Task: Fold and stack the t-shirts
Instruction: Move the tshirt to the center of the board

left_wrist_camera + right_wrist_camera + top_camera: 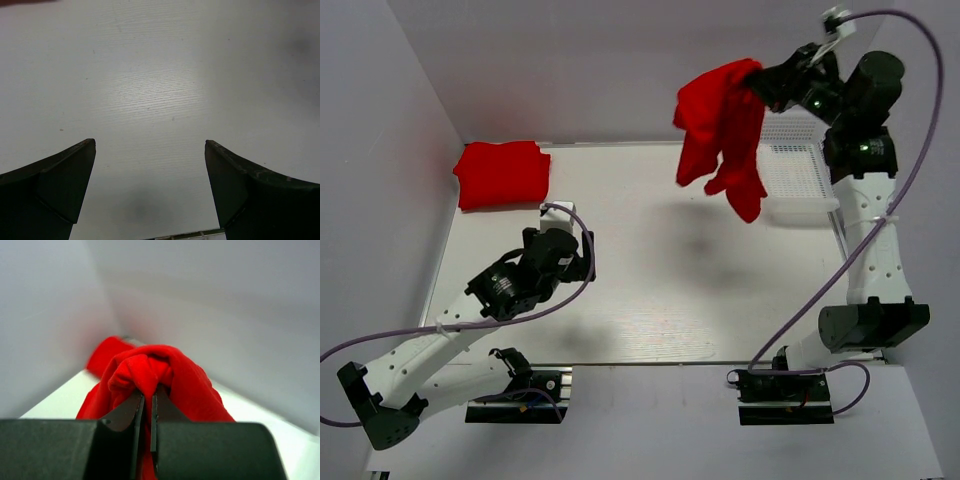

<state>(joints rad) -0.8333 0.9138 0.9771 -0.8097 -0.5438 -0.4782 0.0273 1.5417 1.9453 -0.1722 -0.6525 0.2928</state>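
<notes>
A crumpled red t-shirt hangs in the air at the back right, high above the table, held by my right gripper. In the right wrist view the gripper is shut on a bunch of this shirt, with cloth pinched between the jaws. A folded red t-shirt lies at the table's back left corner. My left gripper is open and empty over the table's left middle; in its wrist view only bare white table shows between the fingers.
A white mesh basket stands at the back right, to the right of the hanging shirt. White walls close in the back and both sides. The table's near edge runs in front of the arm bases.
</notes>
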